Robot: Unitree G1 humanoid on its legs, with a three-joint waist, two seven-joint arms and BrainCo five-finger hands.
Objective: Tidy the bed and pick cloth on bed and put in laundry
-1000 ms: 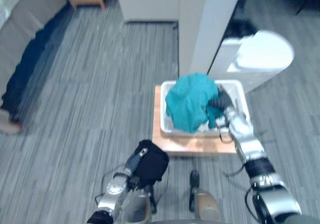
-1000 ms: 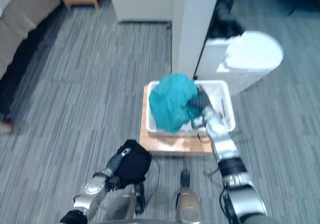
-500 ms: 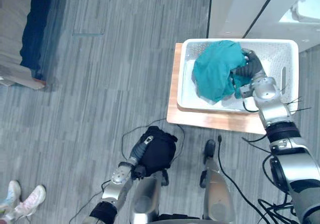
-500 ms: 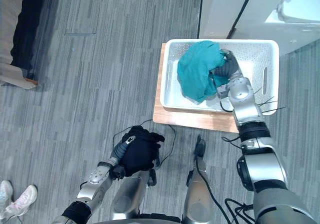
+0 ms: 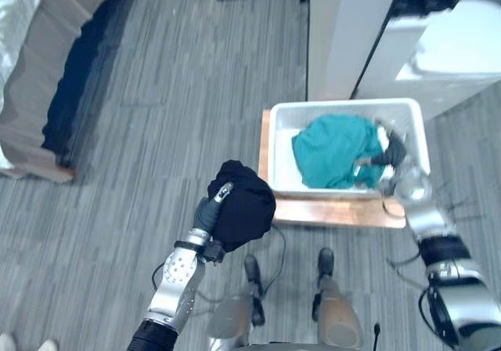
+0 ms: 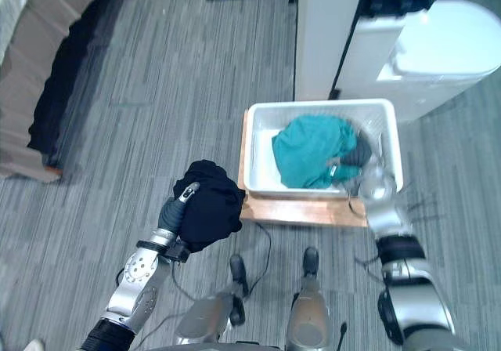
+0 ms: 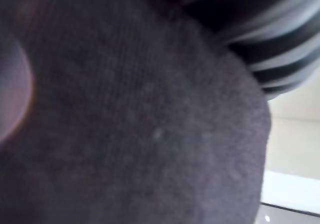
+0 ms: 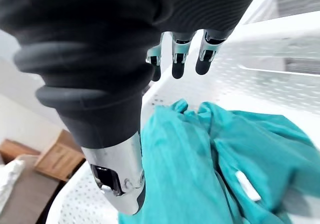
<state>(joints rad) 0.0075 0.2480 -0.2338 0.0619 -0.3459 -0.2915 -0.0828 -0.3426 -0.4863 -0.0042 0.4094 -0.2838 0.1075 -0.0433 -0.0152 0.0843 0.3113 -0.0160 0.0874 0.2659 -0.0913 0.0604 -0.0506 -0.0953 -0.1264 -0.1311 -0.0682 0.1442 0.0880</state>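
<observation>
Well, the white laundry basket (image 5: 344, 104) sits on a flat wooden board (image 5: 329, 212) on the grey floor (image 5: 156, 132). Its long side runs from left to right. Inside it lies the teal cloth (image 5: 333, 151), all crumpled up. The heap is stretched along the basket's long side and fills the left part and the middle. The right end of the basket is mostly bare.

The right hand (image 5: 389, 157) is inside the basket, at the right edge of the teal cloth. Its fingers (image 8: 179, 64) hang straight and loose above the cloth. They hold nothing.

The left hand (image 5: 207, 212) is up in the air, just left of the basket and a bit nearer the robot. It holds the black cloth (image 5: 243, 206), squeezed into a round ball with no long side to it. A silver thumb lies over the ball, and the rest of the fingers are buried in the cloth. This cloth is not in the basket.

Far to the left is the bed (image 5: 39, 77). Behind the basket, to the right, stands a white bin (image 5: 450, 53) with a rounded lid.
</observation>
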